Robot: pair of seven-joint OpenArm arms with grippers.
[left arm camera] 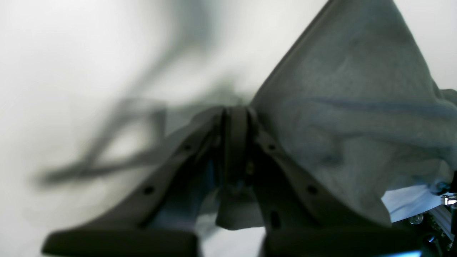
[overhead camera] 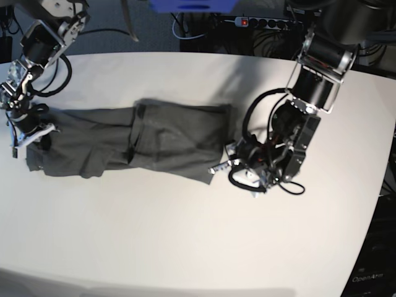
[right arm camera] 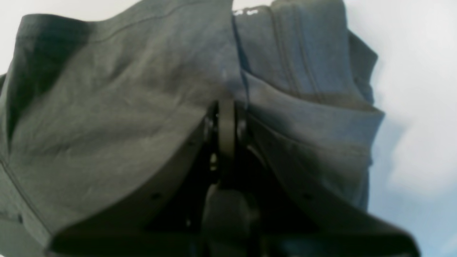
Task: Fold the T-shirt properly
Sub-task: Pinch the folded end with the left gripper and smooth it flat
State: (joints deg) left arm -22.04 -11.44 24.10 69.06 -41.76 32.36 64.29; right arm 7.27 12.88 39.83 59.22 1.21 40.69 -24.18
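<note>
Plain dark grey T-shirt (overhead camera: 154,142) (no print) on white table (overhead camera: 185,235).

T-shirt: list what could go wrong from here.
1. Both jaws are shut on the T-shirt at opposite ends; pulling apart could overstretch the thin fabric.
2. The left gripper pinches only an edge, which might slip free.
3. The fabric near the right gripper is bunched, so creases may get folded in.

Both arms (overhead camera: 312,80) are built of black and silver segments, with black cables looped along them. Dark matte fingers (left arm camera: 171,167) with small screw holes are seen on each gripper.
</note>
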